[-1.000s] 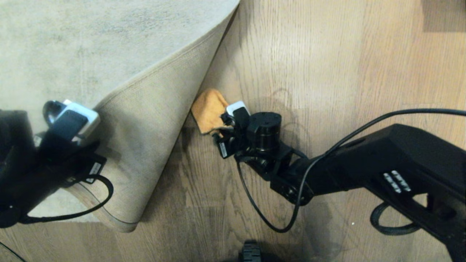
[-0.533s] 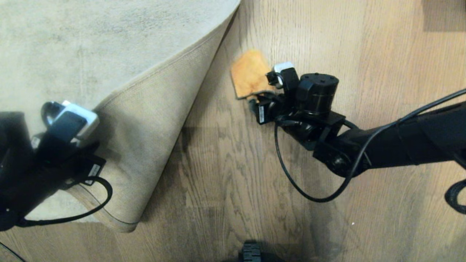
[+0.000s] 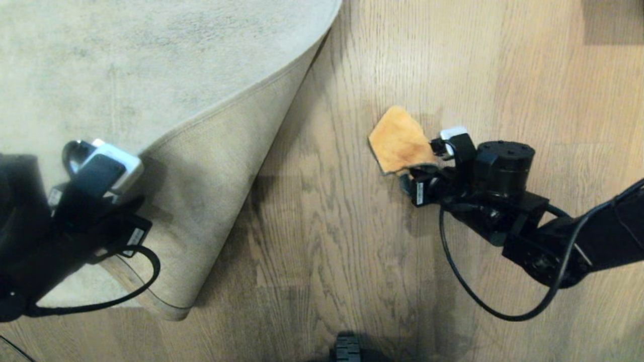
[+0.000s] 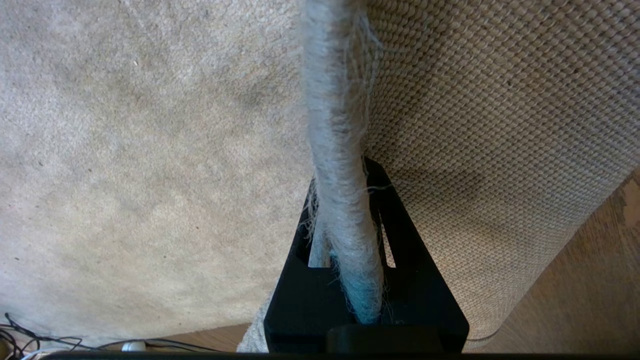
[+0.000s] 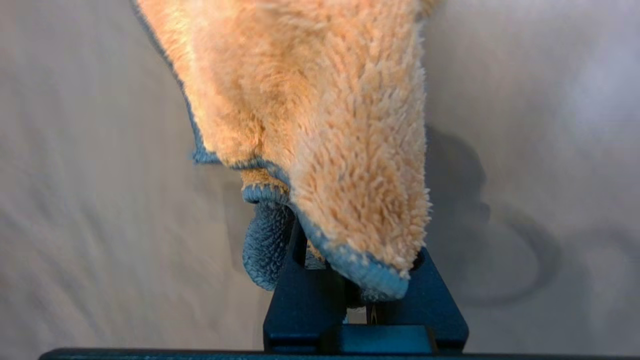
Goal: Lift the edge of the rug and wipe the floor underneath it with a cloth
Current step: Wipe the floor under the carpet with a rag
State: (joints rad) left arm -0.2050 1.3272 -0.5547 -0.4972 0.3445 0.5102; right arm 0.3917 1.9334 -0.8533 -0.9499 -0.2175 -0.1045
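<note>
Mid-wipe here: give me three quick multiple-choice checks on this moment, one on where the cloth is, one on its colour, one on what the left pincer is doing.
1. Where is the fluffy orange cloth?
A. on the grey rug pile
B. over bare brown wood-grain floor, apart from the rug
C. tucked under the folded flap

2. What colour is the cloth's trim?
A. red
B. white
C. dark grey-green

3. What is the left pincer doing?
A. shut on the light grey rug edge, beige woven backing turned up
B. open above the floor
C. holding the cloth

B: the head view shows floor between cloth and rug.
C: the right wrist view shows the trim at the right pincer.
A: the left wrist view shows the edge clamped.
</note>
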